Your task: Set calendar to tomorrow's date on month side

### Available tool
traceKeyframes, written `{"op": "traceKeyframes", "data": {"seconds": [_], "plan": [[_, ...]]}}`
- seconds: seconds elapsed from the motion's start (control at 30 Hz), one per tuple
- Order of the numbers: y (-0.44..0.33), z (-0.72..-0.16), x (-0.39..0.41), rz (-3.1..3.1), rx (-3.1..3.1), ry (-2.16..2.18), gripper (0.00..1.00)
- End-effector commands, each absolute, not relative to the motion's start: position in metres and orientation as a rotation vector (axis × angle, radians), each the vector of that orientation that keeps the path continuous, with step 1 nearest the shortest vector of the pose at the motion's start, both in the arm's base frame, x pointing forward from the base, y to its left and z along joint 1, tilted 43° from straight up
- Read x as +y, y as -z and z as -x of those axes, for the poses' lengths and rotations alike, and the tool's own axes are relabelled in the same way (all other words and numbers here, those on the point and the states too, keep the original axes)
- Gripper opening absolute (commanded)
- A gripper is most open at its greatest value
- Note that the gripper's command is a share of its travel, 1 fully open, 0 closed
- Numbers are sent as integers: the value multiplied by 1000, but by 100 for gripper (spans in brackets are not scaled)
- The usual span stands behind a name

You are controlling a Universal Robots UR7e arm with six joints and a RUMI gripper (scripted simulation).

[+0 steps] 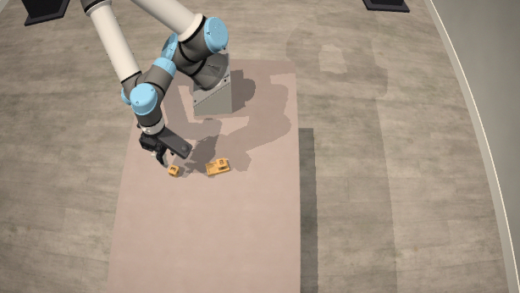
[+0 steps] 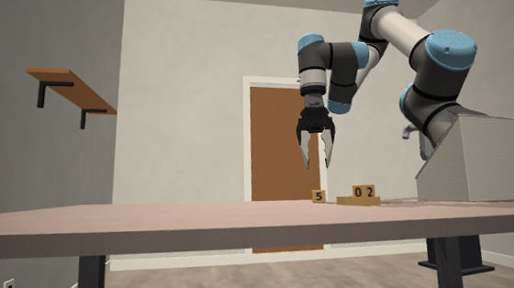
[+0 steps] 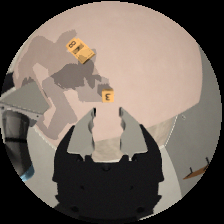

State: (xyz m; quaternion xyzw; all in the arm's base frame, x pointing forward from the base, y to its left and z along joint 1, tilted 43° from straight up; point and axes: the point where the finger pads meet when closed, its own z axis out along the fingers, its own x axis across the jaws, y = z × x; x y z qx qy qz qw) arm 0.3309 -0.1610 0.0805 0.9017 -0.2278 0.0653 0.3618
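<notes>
The loose cube (image 1: 174, 170) (image 2: 319, 196) (image 3: 108, 96) sits on the table left of the tray in the top view. Its top shows a 3, and the exterior view shows a 5 on one side. The tray (image 1: 211, 170) (image 2: 346, 201) holds the other cube (image 1: 222, 163) (image 2: 364, 191) (image 3: 72, 44) at one end. That cube has an 8 on top, with 0 and 2 on two sides. The month's name is not readable. My gripper (image 1: 164, 163) (image 2: 317, 167) (image 3: 107, 107) is partly open and empty, pointing down above the loose cube, clear of it.
The pink table (image 1: 203, 229) (image 2: 191, 220) carries the cubes and tray. The grey robot base (image 1: 213, 102) (image 2: 480, 157) stands behind the tray. A wall shelf (image 2: 70, 83) is far to the left in the exterior view. The arm casts a shadow beside the tray.
</notes>
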Motion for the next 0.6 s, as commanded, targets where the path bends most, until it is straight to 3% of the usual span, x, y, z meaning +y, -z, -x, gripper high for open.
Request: {"op": "traceKeyframes", "data": {"seconds": [0.0, 0.57], "plan": [[-78, -331, -163, -2322, -587, -169, 29], [-64, -330, -177, -2322, -587, -169, 29]]}}
